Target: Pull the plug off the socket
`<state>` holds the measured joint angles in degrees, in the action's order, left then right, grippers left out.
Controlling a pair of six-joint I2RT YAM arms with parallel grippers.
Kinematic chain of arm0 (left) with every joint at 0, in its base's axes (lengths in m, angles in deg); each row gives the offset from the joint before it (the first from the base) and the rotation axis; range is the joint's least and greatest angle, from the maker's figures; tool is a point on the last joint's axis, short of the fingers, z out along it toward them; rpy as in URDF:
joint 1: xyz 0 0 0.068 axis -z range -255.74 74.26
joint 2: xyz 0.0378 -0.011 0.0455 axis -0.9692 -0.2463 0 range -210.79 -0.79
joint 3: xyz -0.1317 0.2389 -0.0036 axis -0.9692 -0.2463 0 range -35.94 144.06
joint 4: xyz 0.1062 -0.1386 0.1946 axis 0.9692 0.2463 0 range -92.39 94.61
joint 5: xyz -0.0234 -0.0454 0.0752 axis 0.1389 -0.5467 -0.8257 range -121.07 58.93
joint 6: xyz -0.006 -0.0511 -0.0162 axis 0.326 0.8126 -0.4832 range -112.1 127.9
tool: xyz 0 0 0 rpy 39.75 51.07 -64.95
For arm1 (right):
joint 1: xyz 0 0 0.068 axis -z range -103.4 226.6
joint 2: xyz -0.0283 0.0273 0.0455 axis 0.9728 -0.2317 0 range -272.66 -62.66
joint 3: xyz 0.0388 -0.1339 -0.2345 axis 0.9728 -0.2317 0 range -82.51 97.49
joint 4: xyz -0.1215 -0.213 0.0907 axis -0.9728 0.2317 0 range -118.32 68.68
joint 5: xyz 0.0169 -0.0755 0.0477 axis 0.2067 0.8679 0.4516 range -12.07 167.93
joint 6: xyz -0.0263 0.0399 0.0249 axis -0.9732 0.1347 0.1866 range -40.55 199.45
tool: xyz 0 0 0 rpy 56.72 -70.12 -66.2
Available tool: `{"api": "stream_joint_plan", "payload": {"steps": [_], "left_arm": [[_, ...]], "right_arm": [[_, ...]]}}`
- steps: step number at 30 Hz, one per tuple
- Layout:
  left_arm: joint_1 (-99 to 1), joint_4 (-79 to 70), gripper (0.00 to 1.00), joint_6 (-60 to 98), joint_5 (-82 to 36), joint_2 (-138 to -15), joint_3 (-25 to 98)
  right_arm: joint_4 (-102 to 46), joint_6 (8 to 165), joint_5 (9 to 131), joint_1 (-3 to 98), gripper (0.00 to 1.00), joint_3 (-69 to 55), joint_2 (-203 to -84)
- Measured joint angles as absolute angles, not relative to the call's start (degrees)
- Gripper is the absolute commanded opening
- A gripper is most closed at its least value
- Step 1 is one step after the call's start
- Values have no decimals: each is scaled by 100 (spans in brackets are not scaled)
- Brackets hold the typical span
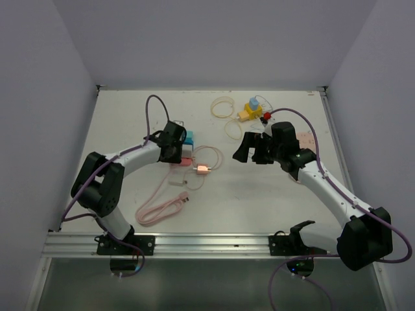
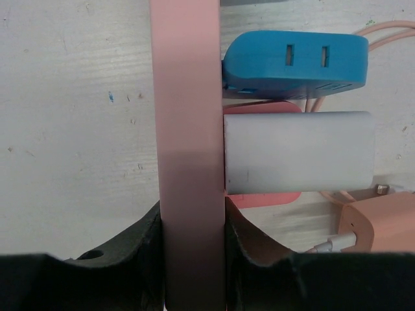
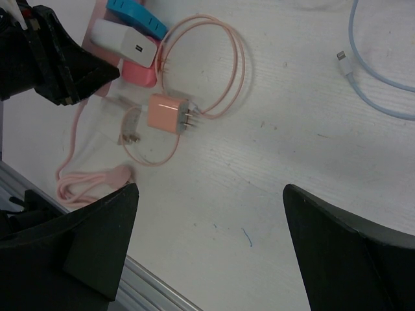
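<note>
Left gripper (image 2: 192,220) is pinching the pink socket strip (image 2: 188,97). Both dark fingers (image 2: 146,243) are pressing flat against its long sides, bottom centre of the left wrist frame. The strip is running as a straight vertical band up through that frame.

White plug (image 2: 298,152) is sitting in the strip's right face, mid-right of the frame. It is showing as a smooth, off-white rectangular block with rounded edges, its near end butting flush against the strip. From the right wrist view, upper left, its outer end is showing a small port.

Blue adapter (image 2: 295,65) is lying just above the white plug, upper right, showing two slots in its face. A pink body is peeking out from beneath the white plug, mostly hidden.

Loose pink charger (image 3: 167,113) is lying left of centre in the right wrist frame with its prongs pointing right, ringed by a pink cable (image 3: 227,65).

Right gripper (image 3: 209,194) is hanging with its jaws spread wide over the white table (image 3: 272,168), holding nothing, well apart from the strip.
</note>
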<state>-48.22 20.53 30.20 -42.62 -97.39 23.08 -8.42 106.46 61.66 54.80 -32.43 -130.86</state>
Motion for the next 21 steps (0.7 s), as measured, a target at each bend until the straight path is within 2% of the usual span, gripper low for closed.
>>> {"api": "stream_joint_plan", "payload": {"steps": [7,12,21], "left_arm": [[-4822,2256,0,2975,-4257,-9426,2311],[-4822,2138,0,2950,-4122,-8755,2249],[-4822,1253,0,2760,-3123,-7323,1235]], "right_arm": [[-873,10667,6011,5480,97,-3241,-13086],[-1106,10788,5689,5439,96,-3241,-13088],[-1946,11454,5377,5008,95,-3228,-13442]]}}
